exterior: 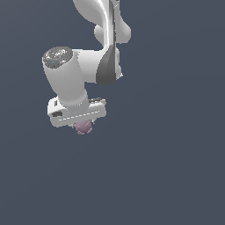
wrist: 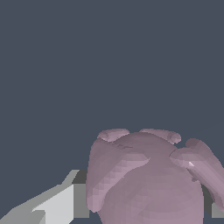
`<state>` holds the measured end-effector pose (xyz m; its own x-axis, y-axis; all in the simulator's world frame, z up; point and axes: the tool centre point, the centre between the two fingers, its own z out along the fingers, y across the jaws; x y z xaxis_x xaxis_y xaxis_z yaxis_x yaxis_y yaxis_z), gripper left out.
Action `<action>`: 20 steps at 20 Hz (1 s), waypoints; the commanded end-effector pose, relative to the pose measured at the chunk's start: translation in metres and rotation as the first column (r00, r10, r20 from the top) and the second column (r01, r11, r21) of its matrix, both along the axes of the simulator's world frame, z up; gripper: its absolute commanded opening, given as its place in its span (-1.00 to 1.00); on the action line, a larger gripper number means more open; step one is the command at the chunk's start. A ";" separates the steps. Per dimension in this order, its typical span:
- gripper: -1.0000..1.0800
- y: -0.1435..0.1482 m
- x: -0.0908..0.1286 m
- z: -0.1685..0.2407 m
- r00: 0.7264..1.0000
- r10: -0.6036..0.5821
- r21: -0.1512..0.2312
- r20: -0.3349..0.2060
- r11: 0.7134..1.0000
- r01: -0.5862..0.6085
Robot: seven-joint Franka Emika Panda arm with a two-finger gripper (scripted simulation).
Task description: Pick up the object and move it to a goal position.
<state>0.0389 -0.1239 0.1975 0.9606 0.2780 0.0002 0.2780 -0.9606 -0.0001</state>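
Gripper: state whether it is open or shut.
Shut on the pink ball: a finger flanks it closely, and the ball sits beneath the gripper.

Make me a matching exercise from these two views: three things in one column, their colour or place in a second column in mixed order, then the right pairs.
Column 1:
1. the ball
2. the gripper
3. the surface

Column 2:
A. flat dark slate blue, filling the background
B. dusty pink and knobbly, just under the white hand
C. white, at the arm's end, over the pink thing

Pairs: 1-B, 2-C, 3-A

In the wrist view the ball fills the near field beside a grey finger.
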 end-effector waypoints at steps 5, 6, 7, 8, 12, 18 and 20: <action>-1.00 -0.027 -0.012 0.074 1.000 0.000 0.001 0.000 1.000 0.000; -1.00 -0.031 -0.014 0.086 1.000 0.000 0.001 0.000 1.000 0.000; -1.00 -0.036 -0.015 0.097 1.000 0.000 0.001 0.000 1.000 0.000; -1.00 -0.040 -0.017 0.108 1.000 0.000 0.001 0.000 1.000 0.000; -1.00 -0.055 -0.022 0.149 1.000 0.000 0.001 0.000 1.000 0.000; -1.00 -0.072 -0.026 0.192 1.000 0.000 0.000 0.000 1.000 0.000; -1.00 -0.075 -0.027 0.201 1.000 0.000 0.000 0.000 1.000 0.000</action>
<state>0.0126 -0.1965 0.3908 0.9607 0.2777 0.0015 0.2777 -0.9607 0.0004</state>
